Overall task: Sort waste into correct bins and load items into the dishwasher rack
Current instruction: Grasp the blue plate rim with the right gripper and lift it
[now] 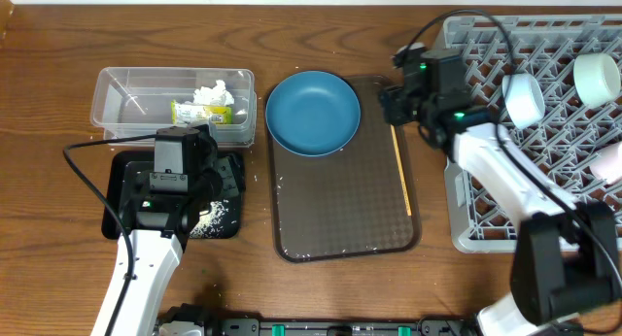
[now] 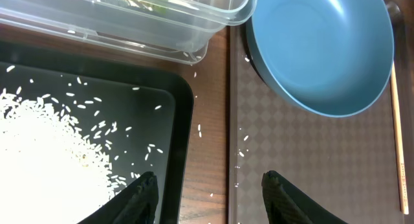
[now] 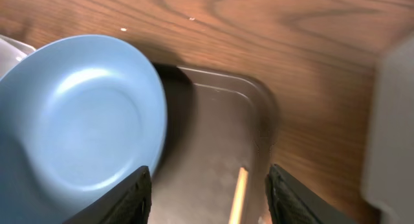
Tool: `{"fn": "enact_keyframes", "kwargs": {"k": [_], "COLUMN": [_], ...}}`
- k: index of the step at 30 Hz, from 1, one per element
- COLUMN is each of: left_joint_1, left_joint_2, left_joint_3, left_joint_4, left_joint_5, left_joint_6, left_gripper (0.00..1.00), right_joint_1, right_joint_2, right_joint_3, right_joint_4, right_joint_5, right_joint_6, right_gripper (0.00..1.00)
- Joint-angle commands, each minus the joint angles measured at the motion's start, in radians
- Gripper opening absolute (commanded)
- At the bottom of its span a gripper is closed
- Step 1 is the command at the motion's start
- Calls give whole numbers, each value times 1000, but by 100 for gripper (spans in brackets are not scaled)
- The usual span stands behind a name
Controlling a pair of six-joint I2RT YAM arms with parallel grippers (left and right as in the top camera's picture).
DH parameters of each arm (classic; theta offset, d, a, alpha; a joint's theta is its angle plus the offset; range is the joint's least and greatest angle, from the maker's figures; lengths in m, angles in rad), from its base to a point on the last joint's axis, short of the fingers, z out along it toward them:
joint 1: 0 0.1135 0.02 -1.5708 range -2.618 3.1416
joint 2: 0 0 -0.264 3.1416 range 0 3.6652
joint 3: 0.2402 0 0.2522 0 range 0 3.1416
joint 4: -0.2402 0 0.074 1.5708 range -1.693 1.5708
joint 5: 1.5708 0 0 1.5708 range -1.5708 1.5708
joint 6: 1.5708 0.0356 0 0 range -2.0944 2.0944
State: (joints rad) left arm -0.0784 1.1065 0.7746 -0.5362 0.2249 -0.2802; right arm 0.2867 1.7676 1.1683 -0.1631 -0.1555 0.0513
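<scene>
Setting: robot test bench staged as a dish-clearing station. Indicators: wood-grain table [image 1: 58, 45], two cabled robot arms [image 1: 496, 166], grey dishwasher rack [image 1: 554, 84], brown serving tray [image 1: 335, 205], clear tub [image 1: 126, 93] and black tray [image 1: 230, 176] as sorting bins.

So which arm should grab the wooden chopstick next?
The right arm, probably. Its open right gripper hovers just above the chopstick's top end, beside the rack. The left gripper is open too, but off over the black tray with the rice.
</scene>
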Motion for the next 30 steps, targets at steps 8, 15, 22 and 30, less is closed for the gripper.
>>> {"fn": "enact_keyframes", "kwargs": {"k": [8, 15, 22, 30], "left_joint_1": [6, 6, 6, 6], "left_joint_2": [5, 5, 5, 5], "left_joint_3": [10, 8, 7, 7], "left_joint_4": [-6, -6, -7, -10], "left_joint_5": [-9, -9, -9, -9], "left_joint_6": [10, 10, 10, 10], "left_gripper": [55, 55, 55, 55], "right_joint_1": [86, 133, 156, 132], "right_joint_2": [158, 231, 246, 163], "right_joint_3": [-2, -2, -2, -2], "right_joint_4": [101, 122, 119, 109], "right_joint_5": [125, 121, 154, 236], "right_joint_6": [157, 207, 206, 154], "right_gripper": [55, 53, 23, 1]}}
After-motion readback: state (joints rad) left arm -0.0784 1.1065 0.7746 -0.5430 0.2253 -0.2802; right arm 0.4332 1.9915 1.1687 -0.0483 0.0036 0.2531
